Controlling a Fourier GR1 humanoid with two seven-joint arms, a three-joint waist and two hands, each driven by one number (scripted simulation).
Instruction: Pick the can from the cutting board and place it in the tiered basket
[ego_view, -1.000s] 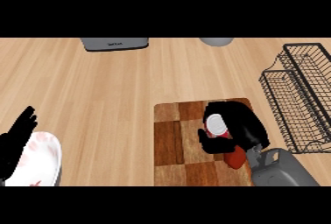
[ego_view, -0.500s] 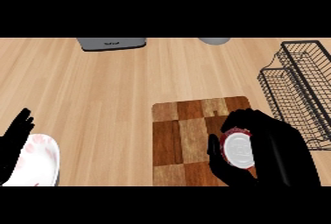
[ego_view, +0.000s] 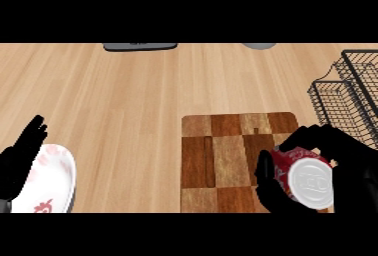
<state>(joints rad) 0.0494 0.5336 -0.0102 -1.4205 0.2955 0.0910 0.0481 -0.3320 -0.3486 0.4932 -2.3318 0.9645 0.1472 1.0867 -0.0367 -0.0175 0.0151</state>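
Since the earlier frame the can (ego_view: 308, 181) is shifted slightly right and is seen larger, at the board's (ego_view: 221, 160) right edge. It is enclosed by the curled right robot hand (ego_view: 351, 155). The left robot hand (ego_view: 18, 160) is held open beside a plate (ego_view: 52, 177). The basket (ego_view: 343, 100) is set on the bench (ego_view: 133, 90), right.

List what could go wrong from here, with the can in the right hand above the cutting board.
1. The can lies tilted between the thumb and the fingers of the right hand, its top facing up at the view; it could slip and fall onto the cutting board.
2. The tiered basket stands close beside the hand, with its wire rim towards it; the can or the fingers might catch on the wires going in.
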